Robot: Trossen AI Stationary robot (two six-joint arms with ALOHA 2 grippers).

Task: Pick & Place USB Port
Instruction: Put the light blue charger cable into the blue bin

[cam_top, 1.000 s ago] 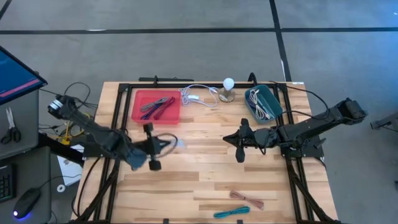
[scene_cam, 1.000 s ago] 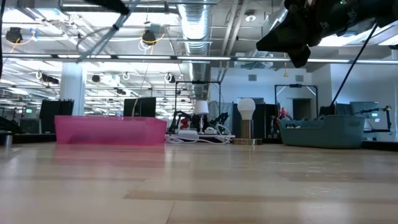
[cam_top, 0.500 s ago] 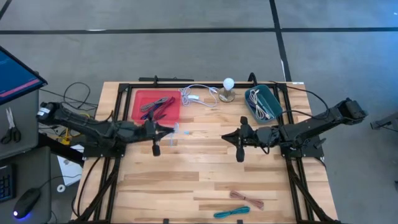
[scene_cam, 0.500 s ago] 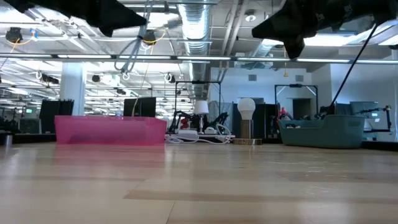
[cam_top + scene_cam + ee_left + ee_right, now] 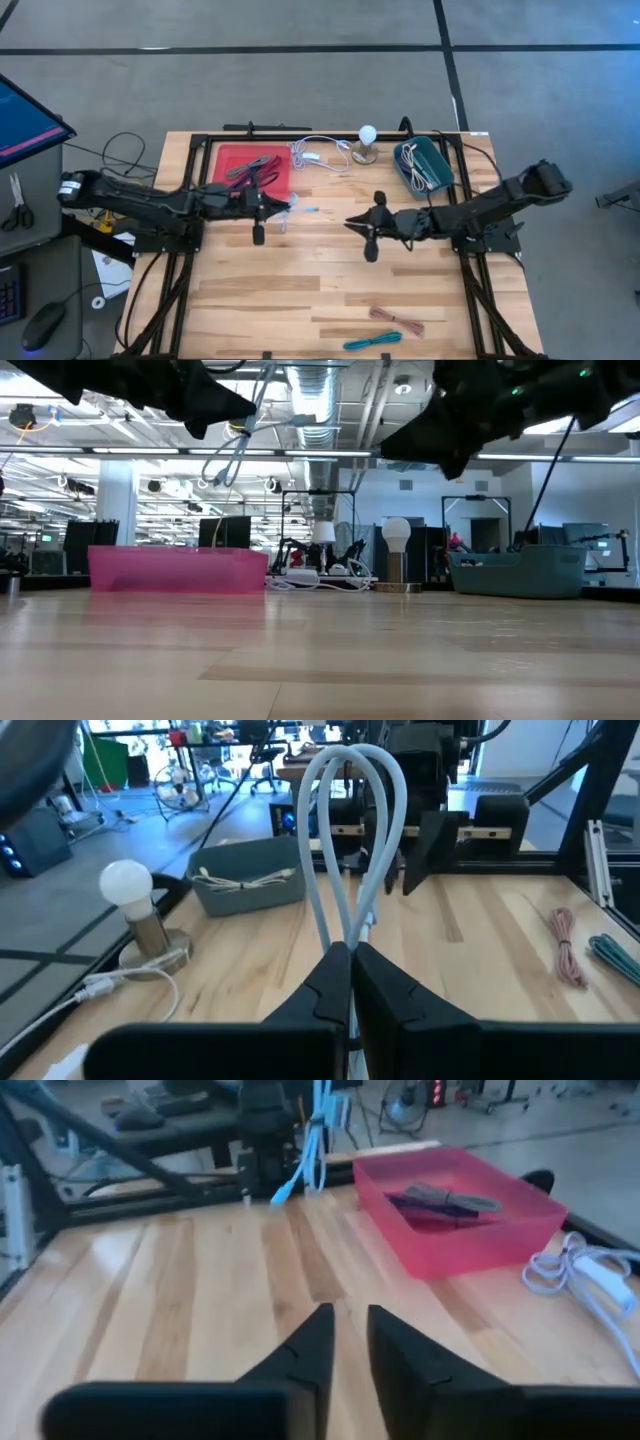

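Observation:
My left gripper [image 5: 350,956] is shut on a pale blue USB cable [image 5: 385,810], whose loop sticks out ahead of the fingertips. In the high view this gripper [image 5: 270,207] hovers just off the near right corner of the red tray [image 5: 222,182]. The cable [image 5: 296,209] reaches toward the table's middle. My right gripper [image 5: 350,1342] stands slightly open with nothing between its fingers. It hovers over the table's middle [image 5: 352,222] and faces the left gripper. In the low view the cable [image 5: 233,452] hangs high above the tabletop. My left gripper pinches the doubled cable between its two fingers, where the strands of the loop come together [image 5: 353,925]. The fingers lie level and point toward the table's right. The cable is lifted clear, its loop [image 5: 222,464] drooping below the gripper and one end [image 5: 285,1192] dangling.
The red tray holds dark cables [image 5: 252,170]. At the far edge are a white cord [image 5: 318,155], a bulb on a stand [image 5: 367,140] and a teal bin [image 5: 436,158] with white cable. Pink [image 5: 398,320] and teal [image 5: 372,342] cable bundles lie near the front edge.
My left gripper has carried the cable toward the table's far edge and a little to the right, turning until it points level toward the right. My right gripper has moved toward the table's left, closer to the left gripper.

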